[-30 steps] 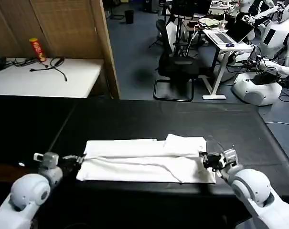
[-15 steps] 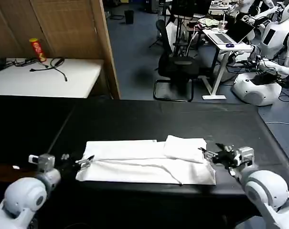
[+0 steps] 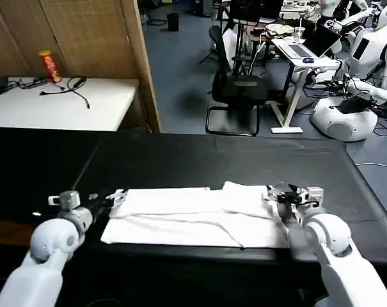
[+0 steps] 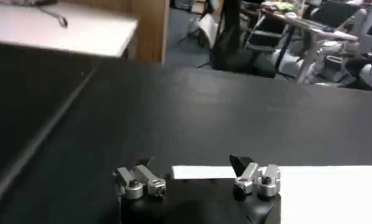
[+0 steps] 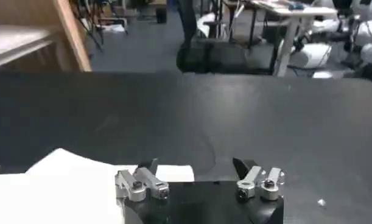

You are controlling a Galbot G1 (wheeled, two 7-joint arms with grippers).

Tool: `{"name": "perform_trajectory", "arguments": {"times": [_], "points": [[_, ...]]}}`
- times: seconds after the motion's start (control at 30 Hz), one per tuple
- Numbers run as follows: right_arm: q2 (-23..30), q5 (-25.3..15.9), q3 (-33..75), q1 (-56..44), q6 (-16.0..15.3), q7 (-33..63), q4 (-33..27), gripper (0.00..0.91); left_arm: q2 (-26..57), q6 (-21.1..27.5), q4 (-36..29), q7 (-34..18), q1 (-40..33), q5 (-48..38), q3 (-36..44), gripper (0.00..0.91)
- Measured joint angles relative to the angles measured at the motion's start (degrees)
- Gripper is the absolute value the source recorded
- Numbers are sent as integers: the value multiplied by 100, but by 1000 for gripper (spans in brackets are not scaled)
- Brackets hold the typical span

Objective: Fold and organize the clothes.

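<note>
1. A white T-shirt was laid flat on the near part of a black table; it was folded into a long strip running from left to right; a small folded flap was seen on top near its right end.
2. The left gripper was held low at the far left corner of the T-shirt; its fingers were spread wide with nothing between them; one finger was placed over the edge of the cloth and the other over the bare table.
3. The right gripper was held low at the far right corner of the T-shirt; its fingers were also spread wide and nothing was gripped; one finger was over the cloth and the other over the black table.
4. A white table with cables was seen behind on the left; a red can was stood on it.
</note>
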Motion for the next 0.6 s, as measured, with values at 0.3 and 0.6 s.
{"name": "perform_trajectory", "arguments": {"times": [0.3, 0.6], "points": [[190, -78, 3, -42, 22, -43, -95, 273, -171, -49, 212, 40, -62, 4, 11, 419], [345, -327, 17, -78, 234, -69, -126, 39, -287, -177, 382, 39, -121, 96, 30, 0]]}}
